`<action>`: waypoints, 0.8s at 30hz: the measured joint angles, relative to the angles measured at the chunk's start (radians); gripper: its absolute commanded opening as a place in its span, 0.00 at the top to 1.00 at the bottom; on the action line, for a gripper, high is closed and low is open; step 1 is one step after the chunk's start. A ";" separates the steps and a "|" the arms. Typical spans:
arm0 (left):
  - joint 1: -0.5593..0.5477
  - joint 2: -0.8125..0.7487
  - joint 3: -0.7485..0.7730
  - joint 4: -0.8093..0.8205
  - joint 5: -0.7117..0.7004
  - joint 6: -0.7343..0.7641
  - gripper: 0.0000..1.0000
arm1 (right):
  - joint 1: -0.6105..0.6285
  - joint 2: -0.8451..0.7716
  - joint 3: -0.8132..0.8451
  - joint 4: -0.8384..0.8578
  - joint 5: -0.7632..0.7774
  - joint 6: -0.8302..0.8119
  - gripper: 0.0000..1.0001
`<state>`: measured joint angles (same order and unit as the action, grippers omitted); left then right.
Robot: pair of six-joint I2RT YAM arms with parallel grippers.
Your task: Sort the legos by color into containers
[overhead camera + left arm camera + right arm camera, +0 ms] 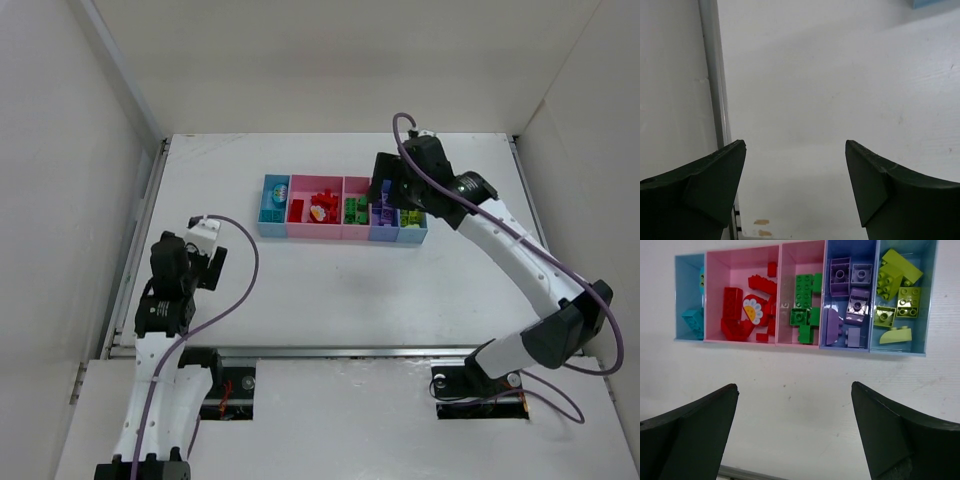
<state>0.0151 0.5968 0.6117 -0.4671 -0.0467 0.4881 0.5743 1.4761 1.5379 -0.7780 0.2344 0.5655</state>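
Glossy studded bricks [804, 290] colour-sorted in five shallow plastic bins [735, 270], matte white tabletop [805, 385], left jaws and right jaws apart, empty

White table [350, 300] fills the middle of the top view, with a joined row of five shallow bins [300, 231] (light blue, pink, pink, purple-blue, light blue) flat on it upper centre, and two tan specks [760, 227], maybe stains, lower left in the left wrist view.
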 measured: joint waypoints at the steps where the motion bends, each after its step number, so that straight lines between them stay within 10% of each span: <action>1: 0.000 0.000 0.000 0.020 0.005 -0.009 0.22 | 0.000 -0.011 -0.002 0.000 0.009 0.005 0.00; 24: 0.000 0.148 0.000 0.289 0.052 -0.155 0.22 | -0.017 -0.227 -0.114 0.053 0.233 0.014 0.00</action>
<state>0.0151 0.7452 0.6117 -0.1783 0.0055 0.3328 0.5571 1.2495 1.4242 -0.7254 0.4675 0.5800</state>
